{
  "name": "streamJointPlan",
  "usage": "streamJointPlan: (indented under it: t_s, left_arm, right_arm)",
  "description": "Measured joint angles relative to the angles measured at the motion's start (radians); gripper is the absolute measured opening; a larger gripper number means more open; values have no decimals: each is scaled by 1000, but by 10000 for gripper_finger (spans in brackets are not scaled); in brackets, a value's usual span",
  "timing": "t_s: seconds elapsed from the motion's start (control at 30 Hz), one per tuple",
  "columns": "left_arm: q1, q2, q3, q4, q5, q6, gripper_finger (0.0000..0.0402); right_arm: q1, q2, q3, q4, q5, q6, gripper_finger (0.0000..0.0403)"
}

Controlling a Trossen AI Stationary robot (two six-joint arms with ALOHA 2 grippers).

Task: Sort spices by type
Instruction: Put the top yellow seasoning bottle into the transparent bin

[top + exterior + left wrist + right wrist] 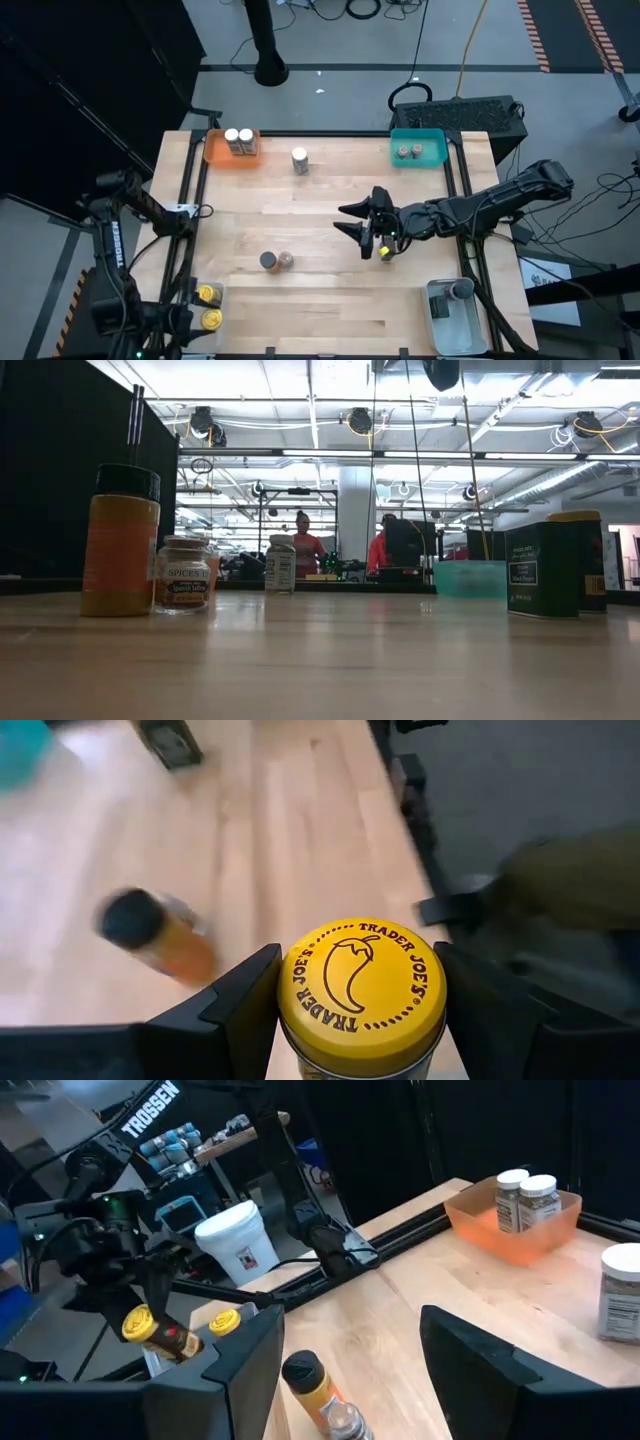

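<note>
Though seemingly clamped in left fingers (235, 1015), yellow-lidded jar (360, 988); right fingers (240, 1375) wide; two white-topped jars (238, 139) in orange tray (215, 156).

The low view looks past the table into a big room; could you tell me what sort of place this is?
Probably a robotics lab or workshop: pipes and lamps on the open ceiling, people at a workstation monitor beyond the wooden table, and cables across the floor.

You see two black jointed arms, the left arm (112, 245) with white "TROSSEN" lettering, both ending in dark wedge-shaped fingers (470, 1365).
</note>
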Motion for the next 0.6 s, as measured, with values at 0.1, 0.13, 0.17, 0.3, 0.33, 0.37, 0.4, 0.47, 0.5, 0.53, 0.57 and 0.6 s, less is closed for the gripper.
streamJointPlan:
  t_s: [0.1,0.13,0.17,0.3,0.33,0.37,0.4,0.47,0.5,0.53,0.57,0.6]
  left_arm:
    - [10,-27,-2,-63,-41,90,239]
    - [14,-48,-2,-80,-53,116,239]
    - [17,-72,-2,-95,-69,137,239]
    - [43,-181,-2,-115,-78,257,239]
    - [51,-209,-2,-114,-77,298,239]
    - [58,-239,-2,-116,-78,343,239]
    - [64,-270,-2,-117,-78,391,239]
    - [73,-335,-2,-124,-80,482,239]
    - [76,-368,-2,-136,-82,513,239]
    - [77,-404,-8,-139,-92,542,239]
    - [78,-444,-19,-136,-104,568,239]
    - [78,-481,-33,-132,-114,589,239]
  right_arm:
    - [0,18,0,31,-1,0,217]
    - [0,22,0,32,-1,2,217]
    - [0,26,0,35,-1,3,217]
    - [4,44,0,84,0,0,217]
    - [4,47,0,99,-1,-11,217]
    - [5,52,0,113,-1,-33,217]
    - [7,62,0,141,-2,-67,217]
    - [17,84,0,193,-4,-148,217]
    - [21,103,0,232,-4,-181,217]
    - [25,124,0,281,-5,-215,217]
    - [30,144,0,324,-3,-253,217]
    - [37,167,1,362,-1,-287,217]
